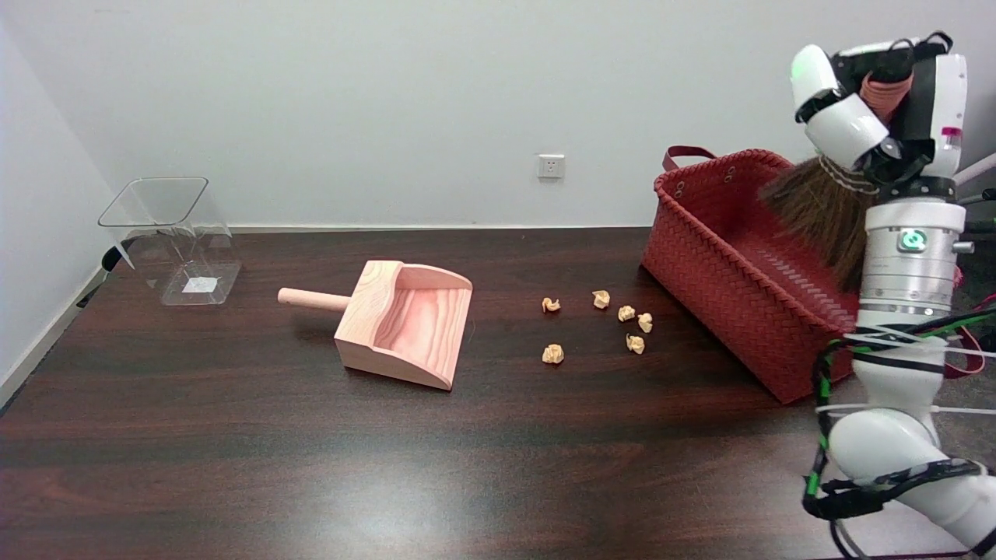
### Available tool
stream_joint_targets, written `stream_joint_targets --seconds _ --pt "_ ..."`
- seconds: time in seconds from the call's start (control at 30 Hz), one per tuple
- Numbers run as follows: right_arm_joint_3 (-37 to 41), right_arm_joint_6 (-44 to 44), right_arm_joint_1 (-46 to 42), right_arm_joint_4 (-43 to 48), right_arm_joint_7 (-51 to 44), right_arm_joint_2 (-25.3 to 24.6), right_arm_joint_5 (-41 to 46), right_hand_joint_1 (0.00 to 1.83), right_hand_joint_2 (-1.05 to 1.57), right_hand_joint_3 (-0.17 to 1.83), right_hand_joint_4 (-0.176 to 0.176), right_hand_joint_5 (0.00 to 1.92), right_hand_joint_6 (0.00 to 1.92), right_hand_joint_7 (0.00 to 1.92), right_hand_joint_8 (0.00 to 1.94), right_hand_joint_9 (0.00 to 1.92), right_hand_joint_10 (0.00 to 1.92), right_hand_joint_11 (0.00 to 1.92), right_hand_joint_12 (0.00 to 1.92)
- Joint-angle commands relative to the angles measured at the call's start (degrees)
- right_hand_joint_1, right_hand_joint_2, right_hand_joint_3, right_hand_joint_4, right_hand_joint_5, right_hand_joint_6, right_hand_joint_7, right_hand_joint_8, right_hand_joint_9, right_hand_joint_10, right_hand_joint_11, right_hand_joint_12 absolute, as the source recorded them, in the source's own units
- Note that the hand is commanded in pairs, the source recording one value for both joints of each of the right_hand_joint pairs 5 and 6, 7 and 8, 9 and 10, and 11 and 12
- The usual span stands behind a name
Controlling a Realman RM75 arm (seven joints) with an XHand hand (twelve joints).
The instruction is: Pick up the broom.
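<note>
Small brown-bristled broom (817, 210), reddish handle gripped in right hand (879, 101), upper right of frame, raised above red woven basket (724, 264). Pick-up looks done; next: hold it steady.

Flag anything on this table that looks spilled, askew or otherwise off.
Small crumpled paper scraps lie scattered on the dark table between the wooden dustpan and the red woven basket. The basket sits angled to the table's edge. The right hand holds the broom above it.
</note>
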Motion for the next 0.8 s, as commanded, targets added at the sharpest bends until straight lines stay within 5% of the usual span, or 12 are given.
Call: stream_joint_targets --seconds 0.03,0.33,0.8 --pt "-13.63 3.78 14.59 5.42 -20.74 -11.12 -9.48 0.87 1.57 0.77 0.000 1.92 1.92 1.92 1.92 1.92 1.92 1.92 1.92" --pt "-24.21 3.75 18.47 4.56 -37.27 -18.55 -12.29 0.87 1.57 0.84 0.000 1.92 1.92 1.92 1.92 1.92 1.92 1.92 1.92" --pt "-27.82 5.80 23.21 -8.45 -38.38 -25.44 -14.59 0.86 1.57 0.98 0.000 1.92 1.92 1.92 1.92 1.92 1.92 1.92 1.92"
